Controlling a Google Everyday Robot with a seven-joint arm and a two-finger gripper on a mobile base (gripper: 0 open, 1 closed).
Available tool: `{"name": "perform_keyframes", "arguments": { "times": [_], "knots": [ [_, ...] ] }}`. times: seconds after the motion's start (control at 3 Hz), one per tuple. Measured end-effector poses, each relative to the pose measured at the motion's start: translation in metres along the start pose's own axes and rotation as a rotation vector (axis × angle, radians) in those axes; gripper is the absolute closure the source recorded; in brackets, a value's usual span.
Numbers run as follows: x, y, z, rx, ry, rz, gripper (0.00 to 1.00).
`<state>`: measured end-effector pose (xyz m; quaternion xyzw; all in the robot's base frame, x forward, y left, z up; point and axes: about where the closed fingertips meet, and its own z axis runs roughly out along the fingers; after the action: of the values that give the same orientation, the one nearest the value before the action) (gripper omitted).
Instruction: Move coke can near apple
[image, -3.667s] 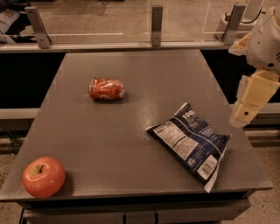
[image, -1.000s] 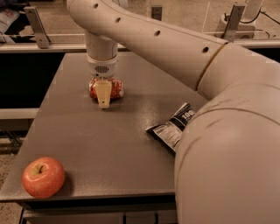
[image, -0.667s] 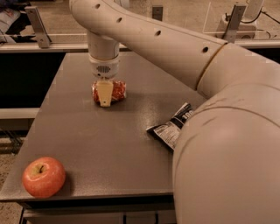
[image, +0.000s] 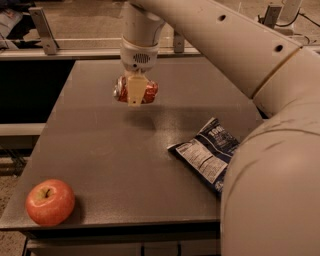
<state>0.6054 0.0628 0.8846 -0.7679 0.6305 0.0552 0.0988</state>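
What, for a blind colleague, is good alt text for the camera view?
The gripper grips the coke can just above the far part of the grey table. The apple sits at the near left corner; a dark blue snack bag lies at right.

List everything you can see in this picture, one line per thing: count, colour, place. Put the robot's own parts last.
coke can: one, red with silver ends, dented, held on its side above the far half of the table, its shadow below it
apple: one, red-orange, near left corner of the table
snack bag: one, dark blue with white print, lying flat on the right side, partly hidden by the arm
table: one, grey-brown, fills the middle of the view
rail: one, pale, behind the table's far edge
gripper: one, cream fingers, shut on the coke can
arm: one, beige, running from the lower right to the gripper
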Motion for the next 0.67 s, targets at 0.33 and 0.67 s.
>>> {"name": "perform_keyframes", "arguments": {
  "times": [0.33,0.67],
  "knots": [
    [0.000,-0.001,0.000,0.002,-0.001,0.001,1.00],
    [-0.020,0.014,0.007,0.031,0.029,-0.092,1.00]
  ]
}}
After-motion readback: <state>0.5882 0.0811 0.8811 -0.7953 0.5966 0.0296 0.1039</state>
